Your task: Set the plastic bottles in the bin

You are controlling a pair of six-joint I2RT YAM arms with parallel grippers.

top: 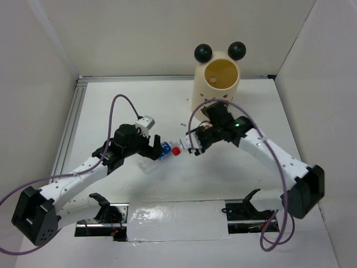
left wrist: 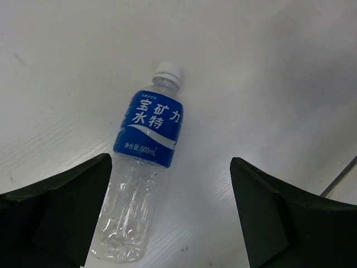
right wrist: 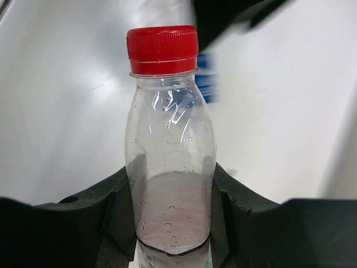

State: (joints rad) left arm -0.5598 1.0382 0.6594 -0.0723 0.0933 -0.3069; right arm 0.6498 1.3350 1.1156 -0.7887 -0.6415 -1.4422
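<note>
A clear bottle with a red cap (right wrist: 169,145) lies between the fingers (right wrist: 114,192) of my right gripper (right wrist: 170,187), which press on both of its sides. From above, its red cap (top: 176,151) sticks out left of the right gripper (top: 192,146) at mid-table. A blue-labelled, white-capped bottle (left wrist: 148,131) lies flat on the table under my left gripper (left wrist: 170,162), whose jaws stand wide apart and touch nothing. That bottle (top: 165,149) is just left of the red cap. The bin (top: 217,84), cream with two black ball ears, stands at the back behind the right arm.
White walls close in the table on the left, back and right. A metal rail (top: 70,125) runs along the left edge. The two grippers are close together, and the left arm's dark body (right wrist: 234,17) shows at the top of the right wrist view.
</note>
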